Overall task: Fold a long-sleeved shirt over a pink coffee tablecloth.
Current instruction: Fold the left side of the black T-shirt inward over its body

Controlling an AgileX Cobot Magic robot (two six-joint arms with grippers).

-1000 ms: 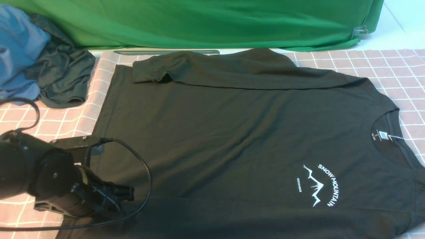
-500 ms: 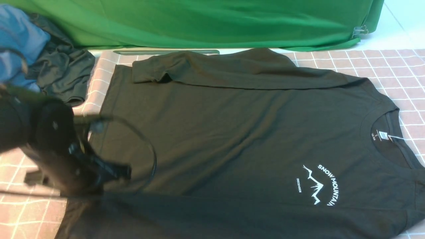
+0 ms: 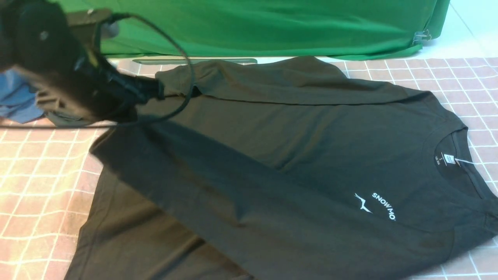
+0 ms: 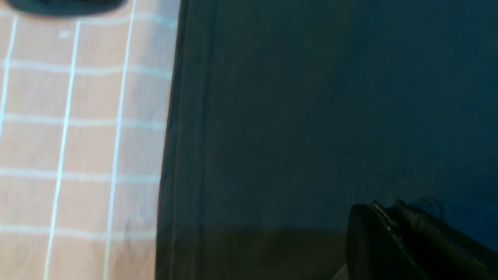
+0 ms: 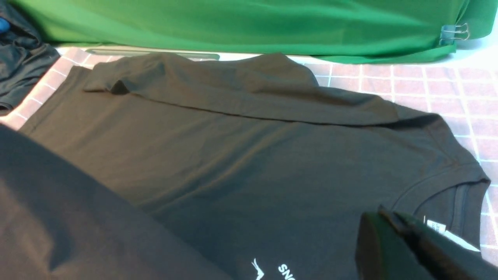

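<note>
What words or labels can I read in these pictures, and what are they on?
"SNOW MO": white chest print on the long-sleeved shirt; the rest is hidden under a folded-over part of the shirt.
Neck label and the small print beside it: too small to read.
Nothing else carries text.

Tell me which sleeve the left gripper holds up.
The near sleeve, slanting up to the left gripper and covering part of the print; the far sleeve lies folded flat along the far edge of the shirt.
</note>
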